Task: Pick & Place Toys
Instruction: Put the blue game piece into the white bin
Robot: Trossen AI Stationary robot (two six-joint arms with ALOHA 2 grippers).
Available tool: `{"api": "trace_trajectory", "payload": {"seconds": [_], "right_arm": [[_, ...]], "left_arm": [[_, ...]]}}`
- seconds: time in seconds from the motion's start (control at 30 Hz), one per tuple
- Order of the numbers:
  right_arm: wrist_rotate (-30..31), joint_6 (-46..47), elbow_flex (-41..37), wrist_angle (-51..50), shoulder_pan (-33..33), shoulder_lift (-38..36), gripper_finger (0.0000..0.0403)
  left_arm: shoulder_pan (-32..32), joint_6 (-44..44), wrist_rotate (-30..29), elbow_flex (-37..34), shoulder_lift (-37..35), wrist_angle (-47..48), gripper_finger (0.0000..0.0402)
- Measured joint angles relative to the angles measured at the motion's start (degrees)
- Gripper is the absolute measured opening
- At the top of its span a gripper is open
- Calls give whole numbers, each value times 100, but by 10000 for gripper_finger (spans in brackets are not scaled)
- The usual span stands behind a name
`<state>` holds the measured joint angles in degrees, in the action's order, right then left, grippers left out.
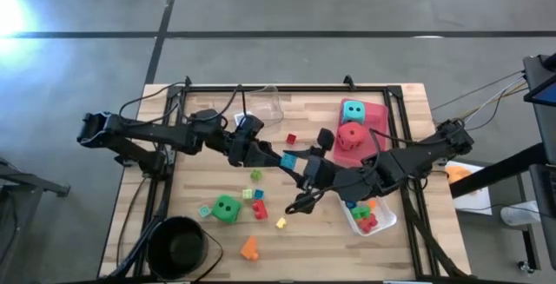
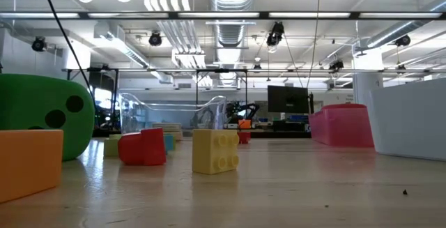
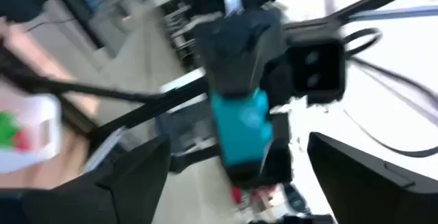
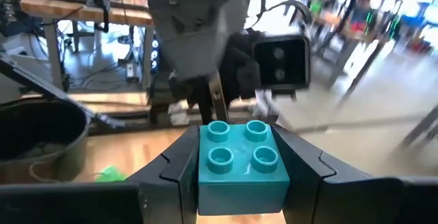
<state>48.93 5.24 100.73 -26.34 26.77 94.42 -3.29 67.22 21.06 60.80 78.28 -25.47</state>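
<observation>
My right gripper (image 1: 301, 168) is shut on a teal brick (image 1: 288, 160) held in the air over the table's middle. My left gripper (image 1: 271, 156) faces it from the left, open. In the left wrist view, its fingers (image 3: 130, 176) stand wide on either side of the brick (image 3: 241, 129) without touching it. A green die (image 1: 227, 208) and loose bricks (image 1: 258, 195) lie on the table. A teal die (image 1: 353, 110) and a red die (image 1: 351, 136) sit on the pink tray (image 1: 380, 115). My right gripper pinches the teal brick by two opposite side walls (image 4: 205, 176) between its two fingers, with the studded top (image 4: 239, 145) showing between them. The fingers come about level from the table's right side. The brick is lifted clear of the table.
A white tray (image 1: 387, 219) with several bricks stands at the near right. A clear tray (image 1: 265, 103) stands at the far middle and a black bowl (image 1: 178, 245) at the near left. An orange brick (image 1: 250, 247), a yellow brick (image 1: 281, 223) and a red brick (image 1: 291, 138) lie loose.
</observation>
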Motion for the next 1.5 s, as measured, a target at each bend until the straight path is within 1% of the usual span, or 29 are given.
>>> {"api": "trace_trajectory", "payload": {"seconds": [0.2,0.3,0.5,0.6,0.7,0.83,0.97,1.1,1.27,1.5], "right_arm": [[-5,2095,0,-1800,215,-271,131],[-82,3169,4,-2767,357,-376,131],[-854,5348,-11,-4754,561,-406,131],[-1286,6309,-123,-5526,626,-396,131],[-1664,7069,-346,-5980,704,-396,131],[-2267,7612,-791,-6132,762,-439,131],[-2876,8064,-1317,-6087,788,-474,131],[-3284,8493,-1867,-5943,856,-581,131],[-3537,8889,-2593,-5315,1023,-911,131],[-3620,9485,-3765,-4166,1239,-1410,131]], "left_arm": [[0,-154,-88,2,-66,1396,356],[2,-237,-325,2,-68,2197,356],[85,-293,-1000,1,-68,3976,356],[173,-294,-1288,0,-68,4854,356],[268,-313,-1462,-5,-24,5495,357],[347,-440,-1612,-5,138,5988,357],[390,-573,-1701,-5,392,6136,357],[434,-594,-1725,-5,747,6310,357],[456,-724,-1703,-6,1197,6351,357],[549,-743,-1703,-7,1653,6420,357]]}}
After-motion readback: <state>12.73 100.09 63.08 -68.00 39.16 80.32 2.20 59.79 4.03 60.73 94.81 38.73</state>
